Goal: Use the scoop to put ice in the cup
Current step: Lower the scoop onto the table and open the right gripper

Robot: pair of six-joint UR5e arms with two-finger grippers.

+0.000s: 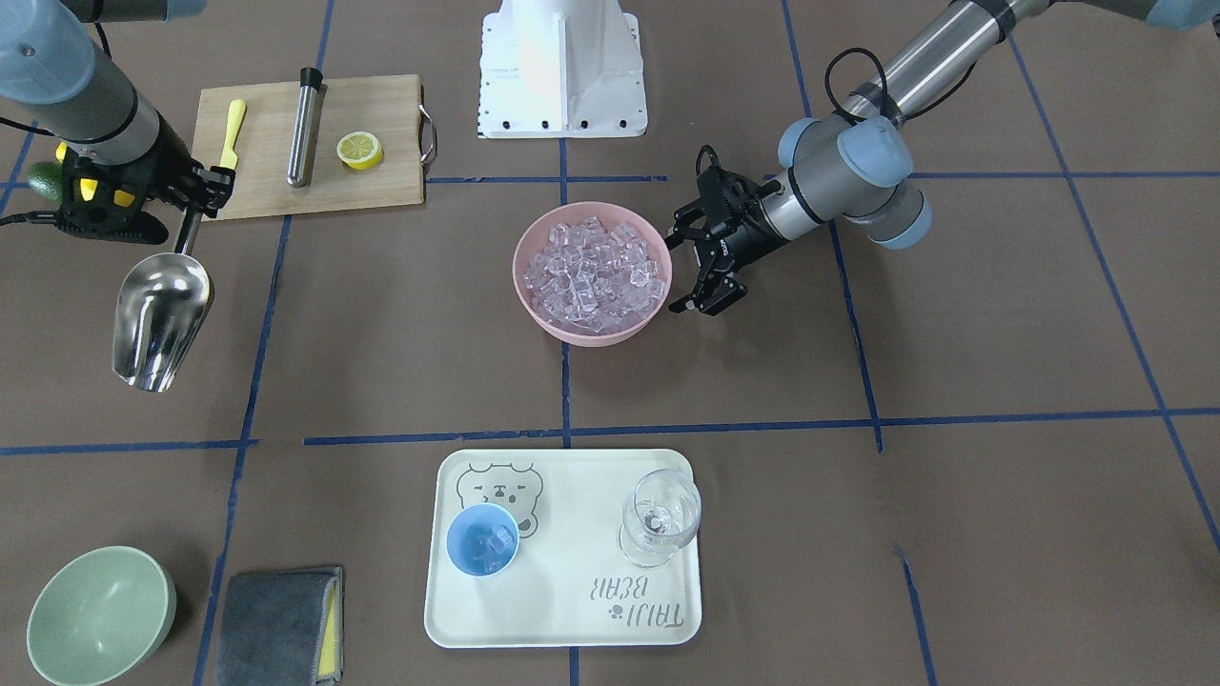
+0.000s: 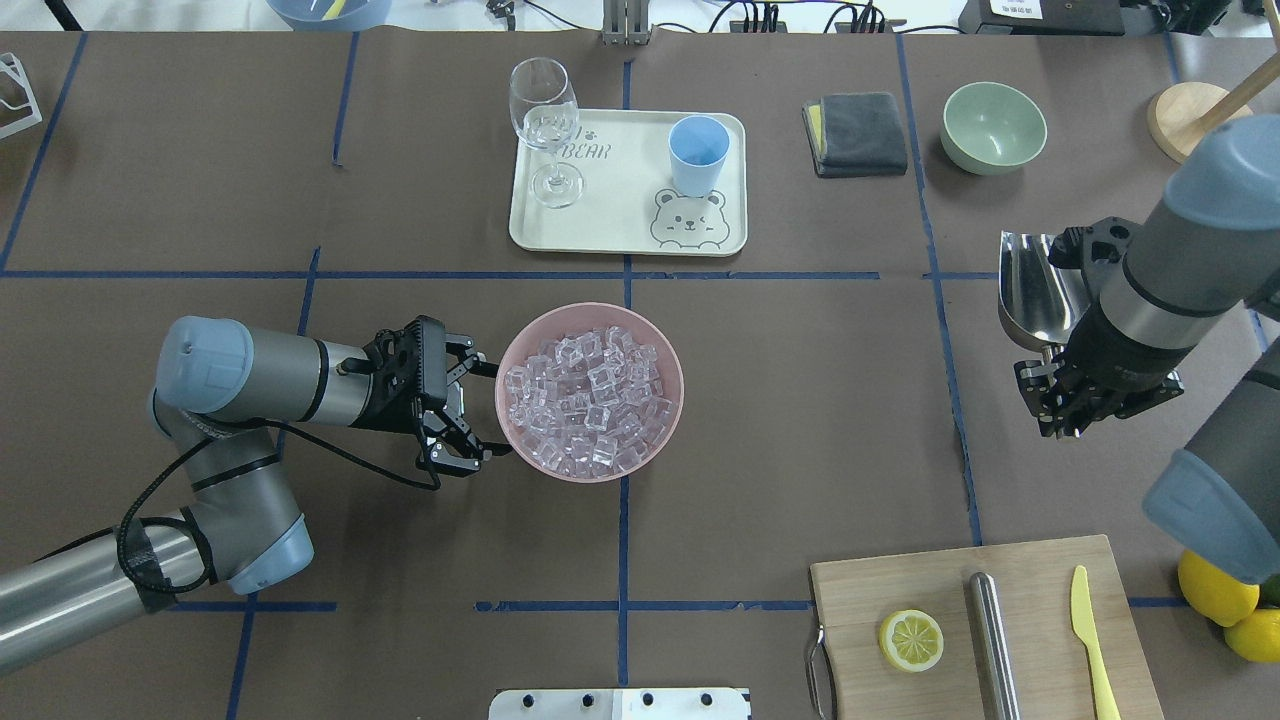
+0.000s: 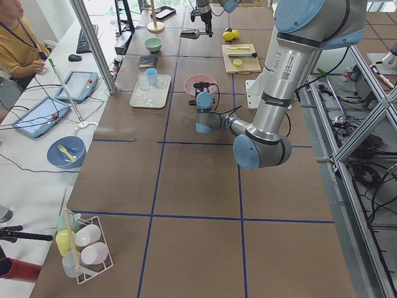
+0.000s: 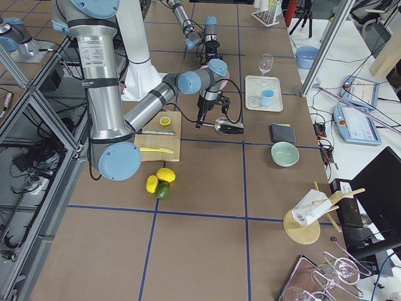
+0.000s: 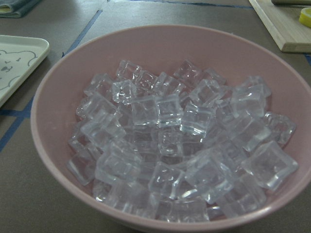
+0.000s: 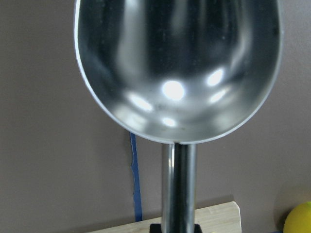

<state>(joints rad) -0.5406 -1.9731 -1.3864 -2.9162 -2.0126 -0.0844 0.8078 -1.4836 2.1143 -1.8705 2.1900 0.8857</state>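
The ice [image 1: 593,276] is a heap of clear cubes in a pink bowl [image 1: 534,310] at the table's middle; it fills the left wrist view [image 5: 180,145]. My left gripper [image 2: 490,412] is open, its fingers spread beside the bowl's rim; I cannot tell if they touch. My right gripper [image 1: 195,211] is shut on the rod handle of the steel scoop [image 1: 160,319], held above the table, far from the bowl. The scoop's trough [image 6: 177,68] is empty. The light-blue cup [image 1: 482,540] stands on a cream tray [image 1: 572,610] and holds a few cubes.
A clear goblet [image 1: 660,514] stands on the tray beside the cup. A wooden board [image 1: 381,186] carries a lemon half, a steel cylinder and a yellow knife. A pale-green bowl [image 1: 100,615] and a grey cloth [image 1: 278,624] lie near the tray. Lemons [image 2: 1215,590] lie by the right arm.
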